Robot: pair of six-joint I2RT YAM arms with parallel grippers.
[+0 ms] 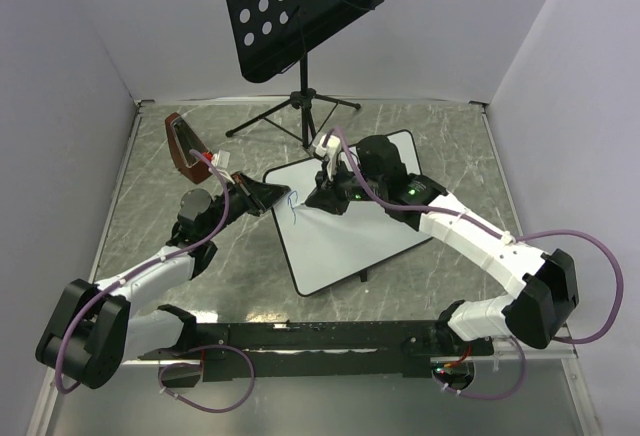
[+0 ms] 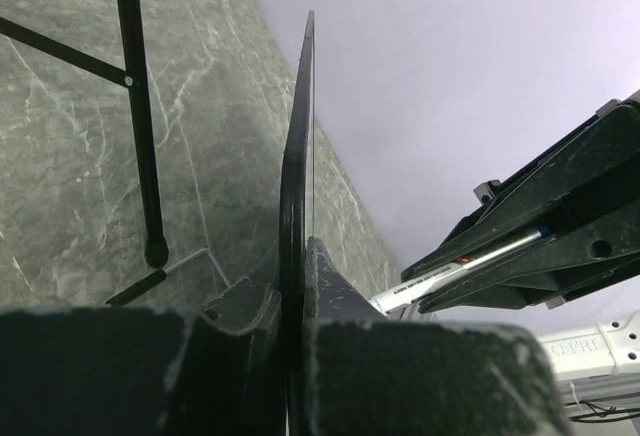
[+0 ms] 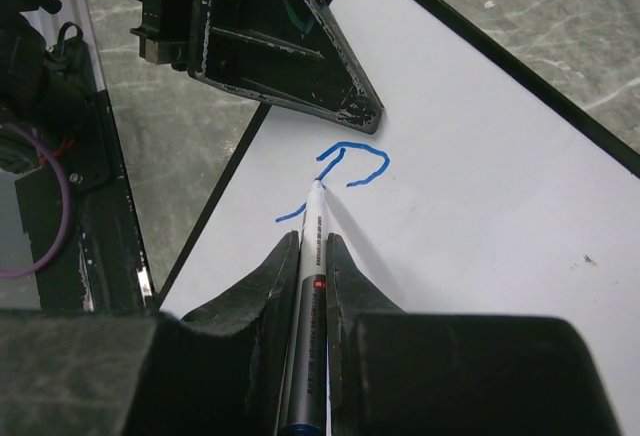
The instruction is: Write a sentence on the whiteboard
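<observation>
Grey bench (image 1: 150, 186) showing on every side of whiteboard (image 1: 350, 241), set askew at centre, music stand (image 1: 300, 16) behind. Left tool (image 2: 298, 256) clamped tight on board's left edge. Right tool (image 3: 315, 251) closed around marker (image 3: 308, 356), tip touching sentence (image 3: 355, 151), one blue loop near that edge.

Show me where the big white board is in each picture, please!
Top external: the whiteboard sits in the middle of the picture, tilted like a diamond.
Left wrist: the whiteboard is seen edge-on, a thin dark strip running up the middle.
Right wrist: the whiteboard fills the right side, with blue marks at the tip of the marker.
Shared landmark: the left gripper pinching the board's edge shows in all three views.
</observation>
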